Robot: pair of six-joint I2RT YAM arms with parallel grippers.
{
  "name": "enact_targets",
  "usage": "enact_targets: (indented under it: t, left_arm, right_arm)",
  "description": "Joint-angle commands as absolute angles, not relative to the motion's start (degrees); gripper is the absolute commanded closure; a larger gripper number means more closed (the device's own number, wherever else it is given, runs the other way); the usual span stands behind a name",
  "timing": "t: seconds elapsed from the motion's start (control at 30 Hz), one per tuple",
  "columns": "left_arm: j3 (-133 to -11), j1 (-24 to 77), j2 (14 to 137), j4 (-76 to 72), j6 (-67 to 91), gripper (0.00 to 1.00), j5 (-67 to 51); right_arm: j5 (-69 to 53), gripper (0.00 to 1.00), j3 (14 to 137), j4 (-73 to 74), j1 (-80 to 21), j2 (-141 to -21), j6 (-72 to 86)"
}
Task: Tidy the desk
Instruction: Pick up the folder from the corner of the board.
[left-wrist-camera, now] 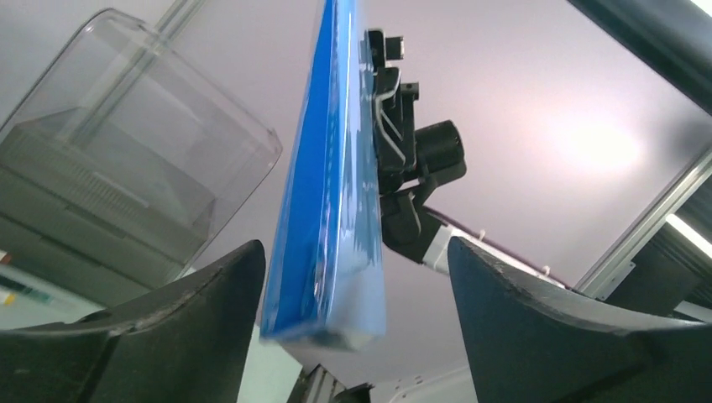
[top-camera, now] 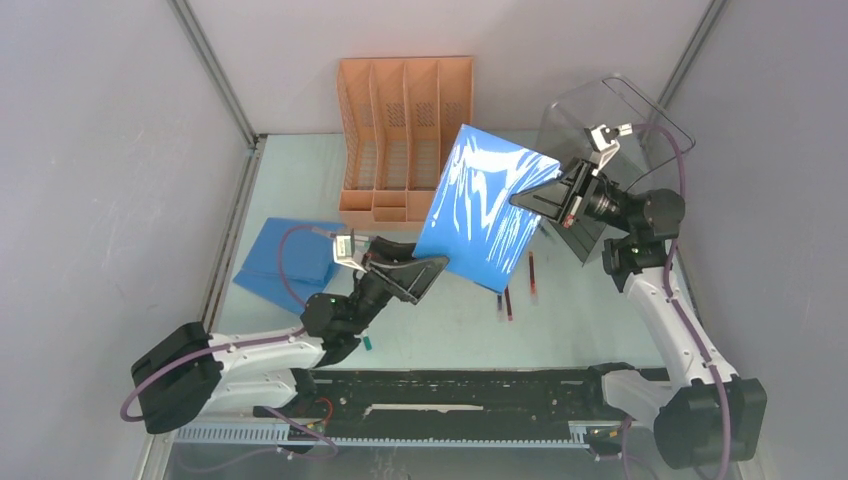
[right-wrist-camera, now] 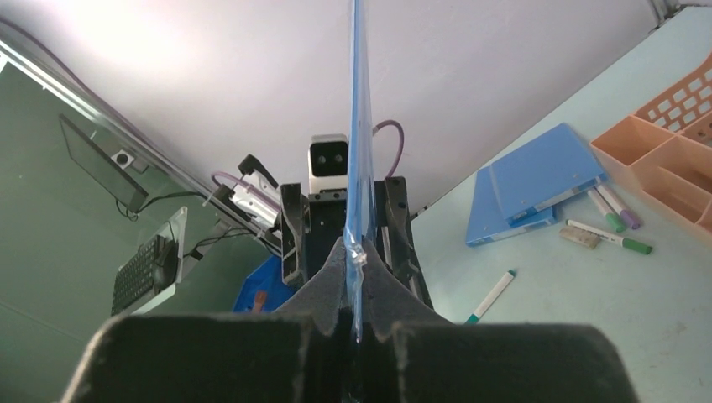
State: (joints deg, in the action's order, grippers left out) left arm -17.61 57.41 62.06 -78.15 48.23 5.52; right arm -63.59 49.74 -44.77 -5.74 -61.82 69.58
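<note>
Desk (top-camera: 600,320) lies flat and pale green under the orange rack (top-camera: 400,130). Just in front of the rack, a blue folder (top-camera: 490,205) hangs tilted. The right gripper (top-camera: 530,198) pinches its edge tight. The left gripper (top-camera: 435,265) is wide open around its lower corner, not touching.

Bright, even light; white glare streaks the glossy blue folder (top-camera: 487,205); wrist-view foregrounds look soft.

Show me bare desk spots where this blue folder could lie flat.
Bare desk lies left of the orange rack, and in front between the pens and the black rail. Crowded: blue binders at left, clear bin at right.
</note>
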Motion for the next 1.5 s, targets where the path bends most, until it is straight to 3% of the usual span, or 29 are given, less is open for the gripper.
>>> enact_targets:
  t: [0.0,0.07,0.33,0.43,0.5,0.53,0.57,0.63,0.87,0.93,1.2,1.47]
  left_arm:
    - [-21.7,57.9,63.9,-81.5,50.8,0.21,6.2]
    - [-21.9,57.8,64.5,-81.5,52.0,0.32,6.2]
    - [-20.9,57.9,65.4,-81.4,54.5,0.58,5.0]
    - [-21.1,57.8,64.9,-81.3,53.9,0.76,3.5]
    - [-21.3,57.8,64.5,-81.2,52.6,0.97,1.8]
    - [-21.4,57.7,64.1,-81.1,52.3,1.00,0.9]
    - [-21.3,57.7,63.6,-81.1,52.0,1.00,0.5]
    - [-20.7,57.3,62.3,-80.8,51.1,1.00,-0.2]
    - [-15.2,50.7,51.8,-73.7,51.0,1.00,-2.0]
    - [-14.1,47.3,46.2,-67.3,50.3,1.00,-2.3]
    - [-18.9,39.5,24.3,-29.7,36.0,1.00,6.6]
    - [-27.9,35.7,31.2,-19.3,20.7,1.00,19.5]
  right_arm:
    - [-62.5,1.00,49.1,-44.1,-6.4,-58.9,65.8]
    - [-62.9,1.00,48.8,-44.3,-6.2,-58.7,65.6]
    - [-63.9,1.00,48.1,-44.0,-6.2,-58.1,64.4]
    - [-64.3,1.00,48.0,-43.7,-6.3,-58.0,63.9]
    - [-64.9,1.00,48.0,-43.6,-6.4,-57.9,63.4]
    - [-65.0,1.00,48.1,-43.3,-6.5,-57.6,62.8]
    - [-65.2,1.00,48.0,-42.7,-6.5,-57.4,62.1]
    - [-65.6,0.87,48.0,-41.2,-6.5,-56.7,60.1]
    - [-66.8,0.16,48.0,-27.7,-6.5,-52.4,43.2]
    - [-65.3,0.03,48.0,-19.1,-6.4,-51.1,34.7]
    - [-64.1,0.00,45.4,-15.2,-4.4,-50.4,27.0]
    - [-62.2,0.00,42.6,-14.6,-4.4,-50.5,21.5]
